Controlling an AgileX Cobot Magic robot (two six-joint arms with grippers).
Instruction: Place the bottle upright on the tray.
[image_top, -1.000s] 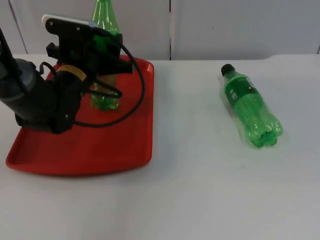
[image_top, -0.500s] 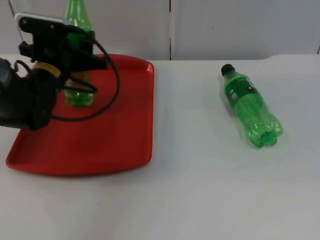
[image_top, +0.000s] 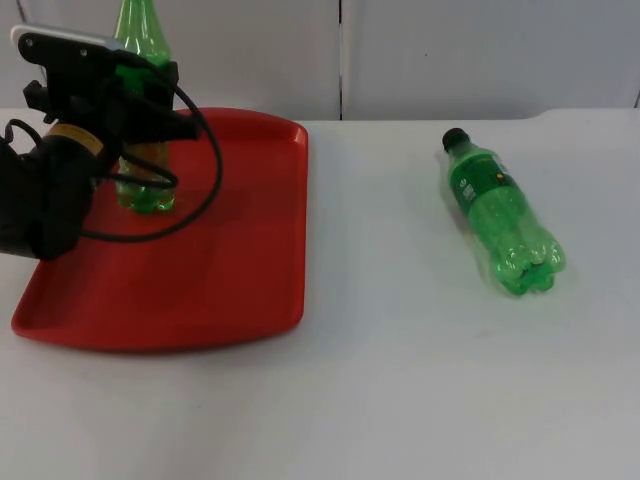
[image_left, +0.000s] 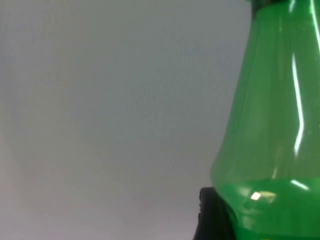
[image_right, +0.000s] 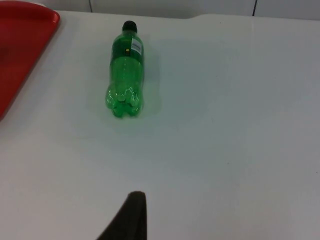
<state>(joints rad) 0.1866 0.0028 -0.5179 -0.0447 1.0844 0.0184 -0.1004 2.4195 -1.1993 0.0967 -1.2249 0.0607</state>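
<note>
The red tray (image_top: 200, 270) lies flat on the white table (image_top: 400, 380), near the grey partition wall (image_top: 450, 50). One green bottle (image_top: 138, 110) is upright over the tray, toward its back left part, its base just above the tray floor and its neck rising in front of the wall. The left gripper (image_top: 150, 110) is at this bottle's body, about halfway up, and appears pinched around it; in the left wrist view the bottle's shoulder (image_left: 270, 125) stands close against a black fingertip (image_left: 212, 215), with the wall behind. The tray floor is bare red plastic.

A second green bottle (image_top: 502, 214) lies on its side on the table, well apart from the tray, its black cap (image_top: 455, 137) pointing toward the wall and its lobed base toward the front edge. The right wrist view shows this lying bottle (image_right: 126, 77) with a corner of the tray (image_right: 22, 45) to its left. Whether the right gripper's fingers are spread or pressed together cannot be told; the right arm waits clear of the lying bottle
</note>
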